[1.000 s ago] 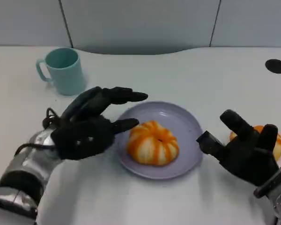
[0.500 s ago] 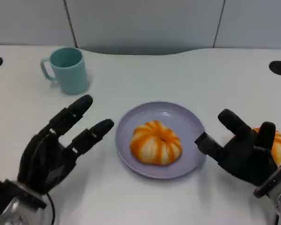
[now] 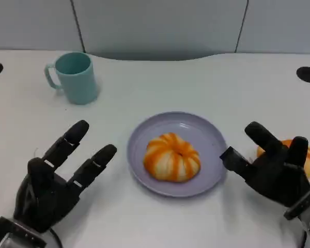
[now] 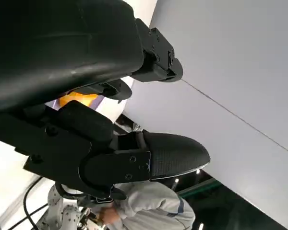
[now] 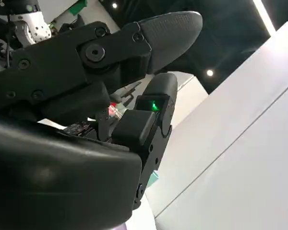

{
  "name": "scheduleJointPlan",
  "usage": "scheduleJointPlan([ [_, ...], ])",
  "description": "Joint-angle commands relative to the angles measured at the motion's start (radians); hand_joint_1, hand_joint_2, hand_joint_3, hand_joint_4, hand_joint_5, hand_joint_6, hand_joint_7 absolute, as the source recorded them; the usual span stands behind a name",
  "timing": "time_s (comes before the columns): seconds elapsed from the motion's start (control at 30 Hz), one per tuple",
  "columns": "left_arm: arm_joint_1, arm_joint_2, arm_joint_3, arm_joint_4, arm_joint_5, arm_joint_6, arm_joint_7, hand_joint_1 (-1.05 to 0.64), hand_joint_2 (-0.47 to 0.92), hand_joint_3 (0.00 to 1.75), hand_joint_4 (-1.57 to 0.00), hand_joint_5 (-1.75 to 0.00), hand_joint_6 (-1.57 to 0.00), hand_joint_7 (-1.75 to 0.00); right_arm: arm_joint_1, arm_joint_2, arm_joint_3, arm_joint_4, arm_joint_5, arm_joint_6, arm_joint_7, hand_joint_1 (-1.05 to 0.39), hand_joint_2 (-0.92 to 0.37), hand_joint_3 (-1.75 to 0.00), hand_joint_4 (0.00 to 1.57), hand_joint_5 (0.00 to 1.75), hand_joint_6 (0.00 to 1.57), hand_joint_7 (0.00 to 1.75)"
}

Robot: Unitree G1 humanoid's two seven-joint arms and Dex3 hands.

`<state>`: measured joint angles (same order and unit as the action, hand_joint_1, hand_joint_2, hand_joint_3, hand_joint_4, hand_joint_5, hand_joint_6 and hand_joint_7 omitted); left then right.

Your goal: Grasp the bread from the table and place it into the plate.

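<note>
An orange-and-cream striped round bread (image 3: 171, 157) lies in the lilac plate (image 3: 201, 133) at the middle of the table; a sliver of the bread (image 4: 77, 98) also peeks past my fingers in the left wrist view. My left hand (image 3: 54, 183) hovers left of the plate near the front edge, fingers spread, holding nothing. My right hand (image 3: 271, 168) is just right of the plate, fingers apart and empty. A second orange bread (image 3: 304, 155) lies behind the right hand, partly hidden by it.
A teal mug (image 3: 74, 77) stands at the back left. Black round holes (image 3: 307, 74) sit at the table's far right and far left edges. A grey wall panel runs along the back. A person in a grey top (image 4: 149, 213) shows in the left wrist view.
My left hand has drawn back toward the front left, fingers spread. The bread stays in the plate. The right hand has barely moved.
</note>
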<state>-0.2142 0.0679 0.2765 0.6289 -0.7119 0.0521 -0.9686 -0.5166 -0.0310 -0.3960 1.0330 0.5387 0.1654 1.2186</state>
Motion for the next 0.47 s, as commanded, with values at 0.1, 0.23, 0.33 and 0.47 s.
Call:
scheduleJointPlan([
  [0.1, -0.005, -0.012, 0.014, 0.013, 0.025, -0.015, -0.026, -1.05, 0.92, 0.62, -0.44, -0.2, -0.32, -0.01, 0.001, -0.031, -0.002, 0.015, 0.0, -0.013, 0.023, -0.61, -0.92, -0.06, 0.64, 1.32, 0.99, 0.26],
  [0.23, -0.012, -0.016, 0.017, 0.018, 0.034, -0.024, -0.021, -1.03, 0.92, 0.54, -0.44, -0.24, -0.33, -0.02, 0.007, -0.037, 0.004, -0.002, -0.002, 0.002, 0.011, -0.61, -0.92, -0.06, 0.63, 1.36, 0.97, 0.33],
  [0.33, -0.015, -0.016, 0.021, 0.019, 0.036, -0.018, -0.025, -1.02, 0.92, 0.51, -0.44, -0.25, -0.33, -0.01, 0.011, -0.035, 0.001, -0.006, 0.004, 0.003, 0.014, -0.61, -0.92, -0.07, 0.63, 1.35, 0.94, 0.37],
  [0.47, -0.017, -0.016, 0.023, 0.017, 0.042, -0.023, -0.023, -1.02, 0.92, 0.51, -0.44, -0.27, -0.35, -0.02, 0.014, -0.034, 0.002, -0.01, 0.003, -0.006, 0.014, -0.61, -0.92, -0.09, 0.64, 1.34, 0.92, 0.37],
])
